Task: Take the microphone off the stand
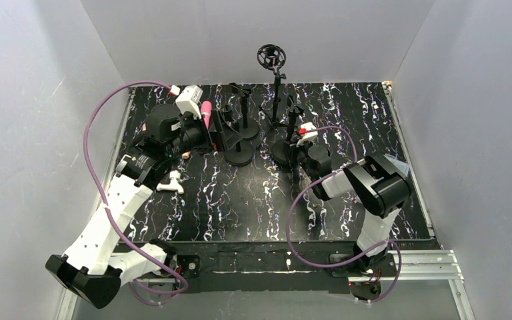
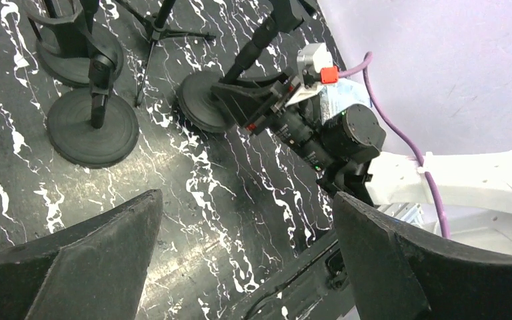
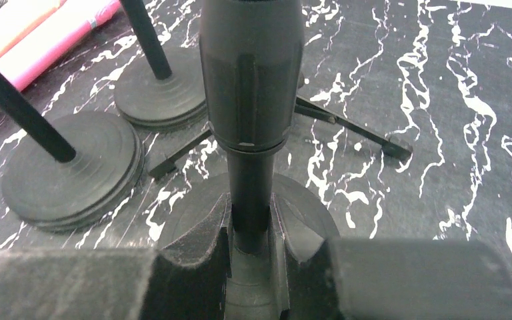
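My right wrist view shows my right gripper (image 3: 250, 230) clenched on the stand (image 3: 252, 100); my left gripper (image 2: 247, 200) is released; I can't make out the microphone.

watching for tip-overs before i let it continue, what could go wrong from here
1. The right gripper is clamped on the thin stand pole just below the thick barrel. Pulling from there could lift or tip the stand instead of freeing the microphone.
2. Other round-base stands and a tripod leg sit close beside it, so a swing could knock them.
3. The left gripper is open and holding nothing, so nothing steadies the base.
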You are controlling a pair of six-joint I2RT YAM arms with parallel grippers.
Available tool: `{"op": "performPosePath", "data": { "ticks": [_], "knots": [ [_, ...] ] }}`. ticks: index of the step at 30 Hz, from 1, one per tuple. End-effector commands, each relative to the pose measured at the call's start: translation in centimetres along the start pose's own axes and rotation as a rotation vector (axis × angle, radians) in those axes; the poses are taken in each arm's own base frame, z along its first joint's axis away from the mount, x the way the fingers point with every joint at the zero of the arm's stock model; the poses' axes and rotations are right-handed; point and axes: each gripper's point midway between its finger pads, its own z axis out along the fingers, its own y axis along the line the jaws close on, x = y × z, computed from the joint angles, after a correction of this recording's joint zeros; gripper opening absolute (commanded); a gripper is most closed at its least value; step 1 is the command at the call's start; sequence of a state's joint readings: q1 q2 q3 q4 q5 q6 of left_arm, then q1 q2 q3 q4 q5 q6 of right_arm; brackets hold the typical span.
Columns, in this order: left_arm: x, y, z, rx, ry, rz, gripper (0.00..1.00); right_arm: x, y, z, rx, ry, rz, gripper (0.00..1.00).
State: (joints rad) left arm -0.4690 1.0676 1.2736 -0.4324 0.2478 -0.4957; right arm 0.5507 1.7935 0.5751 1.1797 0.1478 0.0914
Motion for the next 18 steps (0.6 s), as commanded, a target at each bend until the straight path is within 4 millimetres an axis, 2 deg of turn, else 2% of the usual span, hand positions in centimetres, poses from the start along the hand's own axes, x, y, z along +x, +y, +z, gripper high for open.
{"op": "performPosePath", "data": {
  "ticks": [1, 9, 15, 18],
  "knots": [
    [1.0, -0.1, -0.6, 0.011, 0.030, -0.007, 0.98, -8.1, 0.5, 2.3, -0.011, -0.300, -0.009, 0.01],
    [1.7, -0.3, -0.3, 0.032, 0.061, 0.003, 0.98, -5.4, 0.4, 3.3, -0.012, -0.243, -0.047, 0.01],
    [1.7, -0.6, -0.2, 0.046, 0.070, -0.002, 0.98, -3.6, -0.1, 2.8, 0.003, -0.207, -0.036, 0.17],
    [1.8, -0.5, -0.3, 0.045, 0.068, 0.000, 0.98, -3.2, 0.0, 2.6, -0.003, -0.193, -0.028, 0.30]
  ]
}}
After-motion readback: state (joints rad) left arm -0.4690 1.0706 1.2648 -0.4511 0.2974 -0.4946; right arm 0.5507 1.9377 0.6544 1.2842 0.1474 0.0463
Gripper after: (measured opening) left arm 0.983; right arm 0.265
